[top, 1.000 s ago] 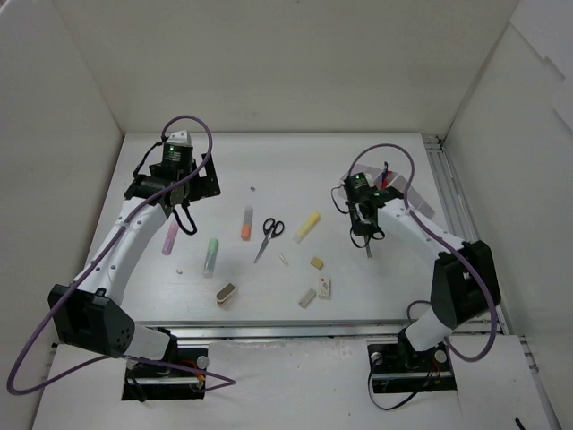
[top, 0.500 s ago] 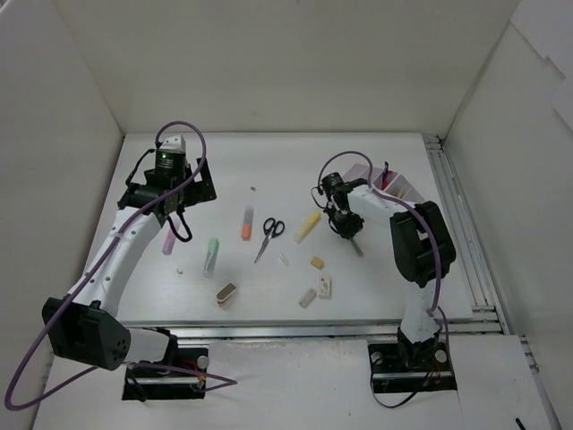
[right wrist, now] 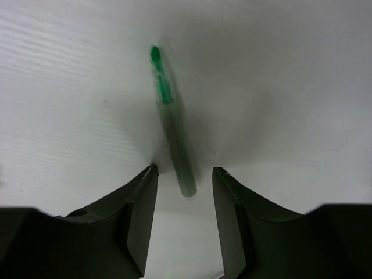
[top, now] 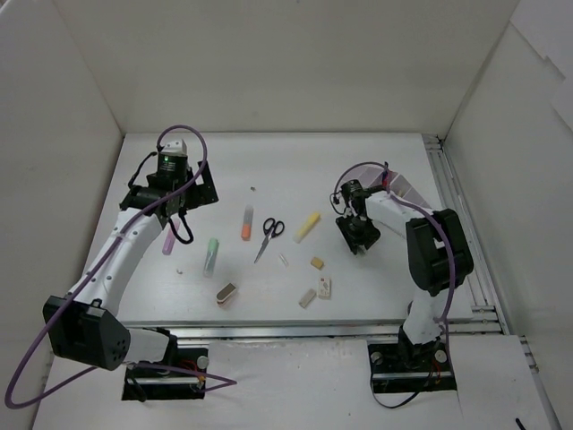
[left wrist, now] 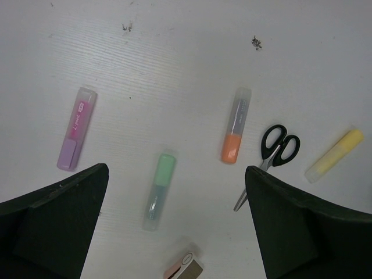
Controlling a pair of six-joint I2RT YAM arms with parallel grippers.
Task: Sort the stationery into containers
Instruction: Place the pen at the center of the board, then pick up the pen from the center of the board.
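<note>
A thin green pen (right wrist: 172, 131) lies on the table between the spread fingers of my open right gripper (right wrist: 185, 177), which is low over it (top: 358, 236). My open, empty left gripper (left wrist: 176, 171) hangs high over the left side (top: 175, 208). Below it lie a pink marker (left wrist: 75, 129), a pale-green marker (left wrist: 160, 192), an orange marker (left wrist: 235, 133), black-handled scissors (left wrist: 273, 154) and a yellow marker (left wrist: 334, 155). A small metallic block (top: 226, 294) and beige erasers (top: 317, 262) lie nearer the front. The white tray (top: 405, 190) is behind the right arm, mostly hidden.
White walls close in the table at the back and both sides. A metal rail (top: 457, 224) runs along the right edge. The three erasers (top: 315, 292) lie near the front centre. A small white bit (top: 181, 268) lies left of the green marker.
My right gripper swung left, then came back right and now sits low with its fingers astride the green pen. My left arm shifted only slightly.
</note>
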